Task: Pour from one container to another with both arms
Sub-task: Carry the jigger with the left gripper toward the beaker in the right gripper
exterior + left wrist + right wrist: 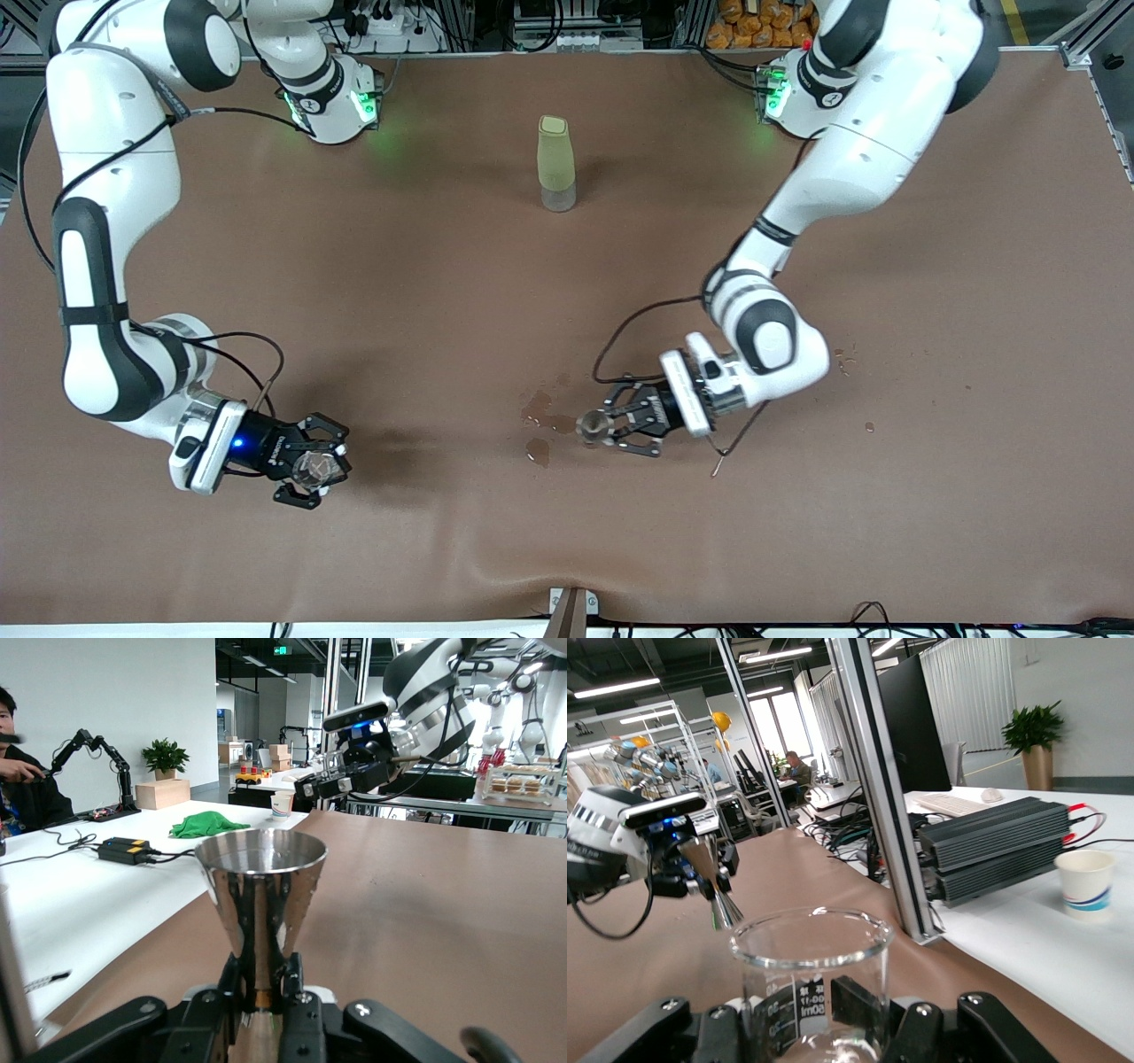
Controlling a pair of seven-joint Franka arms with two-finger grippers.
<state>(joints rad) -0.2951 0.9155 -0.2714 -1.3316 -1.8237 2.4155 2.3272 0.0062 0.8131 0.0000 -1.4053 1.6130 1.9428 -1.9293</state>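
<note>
The tiny clear glass cup (310,467) stands upright between the fingers of my right gripper (312,468), high over the right arm's end of the table. In the right wrist view the glass cup (811,970) shows printed measuring marks, with my right gripper (811,1019) shut on its lower part. The silvery hourglass metal cup (591,426) is held upright by my left gripper (595,427) near the table's middle. In the left wrist view my left gripper (260,988) is shut on the narrow waist of the metal cup (260,895). The two cups are well apart.
A tall pale-green bottle (556,164) stands between the two arm bases. Dark wet spots (537,434) lie on the brown table cover (443,292) next to the metal cup. A few small spots (843,358) lie toward the left arm's end.
</note>
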